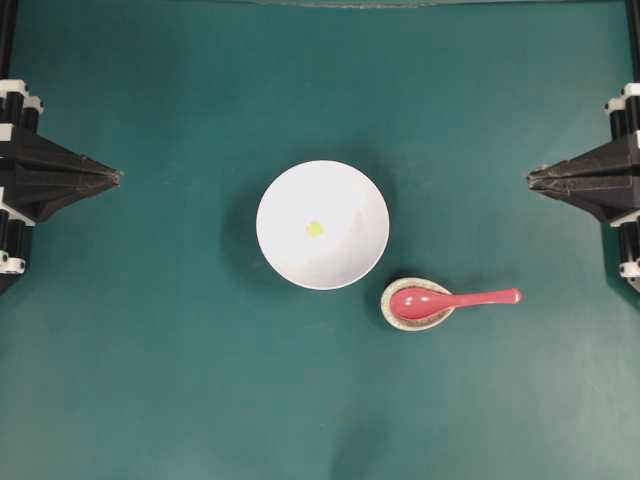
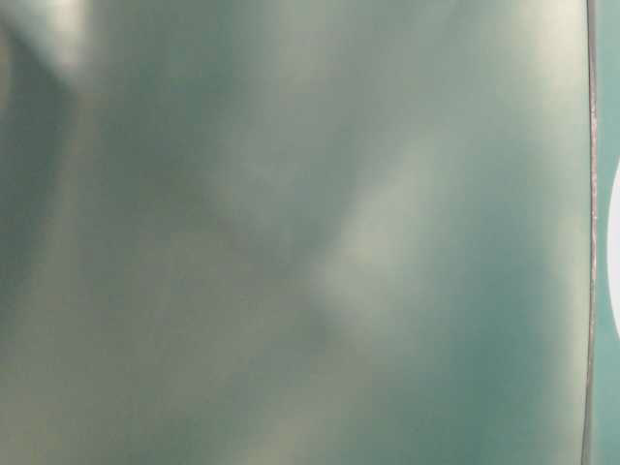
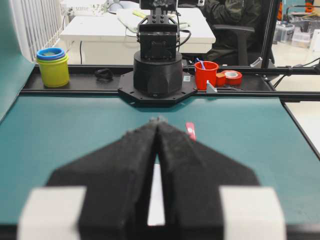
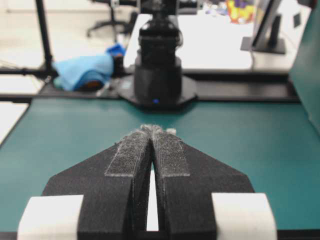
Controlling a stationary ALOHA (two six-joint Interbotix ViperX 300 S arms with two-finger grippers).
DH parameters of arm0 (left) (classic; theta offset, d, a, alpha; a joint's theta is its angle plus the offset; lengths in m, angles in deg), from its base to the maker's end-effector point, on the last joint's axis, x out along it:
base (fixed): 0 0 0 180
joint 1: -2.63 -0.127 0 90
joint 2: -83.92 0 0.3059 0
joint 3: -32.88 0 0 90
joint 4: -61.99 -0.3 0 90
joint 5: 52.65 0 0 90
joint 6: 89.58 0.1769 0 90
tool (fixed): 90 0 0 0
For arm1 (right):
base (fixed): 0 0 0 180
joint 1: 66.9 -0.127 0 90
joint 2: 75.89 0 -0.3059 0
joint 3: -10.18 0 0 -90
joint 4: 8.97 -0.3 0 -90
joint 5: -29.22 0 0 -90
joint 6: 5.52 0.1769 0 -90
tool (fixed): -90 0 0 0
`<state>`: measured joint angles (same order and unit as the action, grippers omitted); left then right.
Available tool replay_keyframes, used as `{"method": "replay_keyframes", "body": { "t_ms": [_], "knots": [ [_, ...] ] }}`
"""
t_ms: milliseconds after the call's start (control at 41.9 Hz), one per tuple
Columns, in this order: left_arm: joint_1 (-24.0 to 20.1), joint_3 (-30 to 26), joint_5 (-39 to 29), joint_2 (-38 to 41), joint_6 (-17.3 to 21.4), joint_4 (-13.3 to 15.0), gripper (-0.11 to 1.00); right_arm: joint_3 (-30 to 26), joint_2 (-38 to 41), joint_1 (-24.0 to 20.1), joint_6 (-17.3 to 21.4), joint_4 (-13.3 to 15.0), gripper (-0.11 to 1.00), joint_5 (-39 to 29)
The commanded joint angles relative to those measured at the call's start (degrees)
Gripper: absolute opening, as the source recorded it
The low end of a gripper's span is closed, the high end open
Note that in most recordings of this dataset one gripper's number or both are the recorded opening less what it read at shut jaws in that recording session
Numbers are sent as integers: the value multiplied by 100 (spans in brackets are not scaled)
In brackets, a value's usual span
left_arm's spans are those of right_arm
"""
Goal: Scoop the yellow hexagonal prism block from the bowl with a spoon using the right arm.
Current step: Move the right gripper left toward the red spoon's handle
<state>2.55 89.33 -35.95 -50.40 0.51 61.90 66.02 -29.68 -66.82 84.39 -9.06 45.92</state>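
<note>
Resting: spoon [image 1: 455,299], scoop in speckled rest [image 1: 416,304], beside bowl [image 1: 322,225] w/ yellow block [image 1: 315,229].
Left gripper [image 1: 117,177], right gripper [image 1: 530,180]: fingers pressed together, nothing held.

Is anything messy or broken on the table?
Nothing looks messy or broken. The white bowl sits upright with the tiny yellow block inside, and the pink spoon lies neatly on its little speckled rest. Only the table-level view is odd: it is a blur.
</note>
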Motion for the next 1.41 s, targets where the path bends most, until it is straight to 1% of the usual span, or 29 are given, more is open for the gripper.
{"method": "replay_keyframes", "body": {
  "t_ms": [0,24,95,358,430,477,597,644,692,859,979,1241,1384],
  "knots": [
    [-35,-105,-88,62,0,-79,0,-53,53,26,18,0,0,-18],
    [-35,-105,-149,70,0,-97,0,-105,132,26,70,-26,0,-193],
    [-35,-114,-149,62,0,-97,0,-167,211,26,141,-79,0,-343],
    [-35,-105,-176,97,9,-97,0,-220,281,26,193,-79,1,-510],
    [-26,-105,-176,97,9,-97,0,-229,299,9,193,-79,3,-606],
    [-35,-105,-176,97,9,-97,0,-229,299,0,193,-79,11,-659],
    [-35,-105,-167,97,9,-97,0,-220,308,-26,193,-79,44,-756],
    [-35,-105,-149,97,9,-97,0,-211,334,-44,193,-79,54,-756],
    [-35,-97,-123,97,9,-97,0,-202,378,-53,193,-79,60,-747],
    [-35,-97,-132,97,9,-123,0,-141,633,-79,193,-79,58,-712],
    [-35,-105,-202,62,18,-123,0,-35,967,-167,193,-88,58,-475],
    [-35,-105,-378,53,141,-123,0,457,2057,-571,202,-255,58,967],
    [-35,-105,-378,53,158,-132,0,729,2725,-861,202,-475,58,1925]
  ]
}}
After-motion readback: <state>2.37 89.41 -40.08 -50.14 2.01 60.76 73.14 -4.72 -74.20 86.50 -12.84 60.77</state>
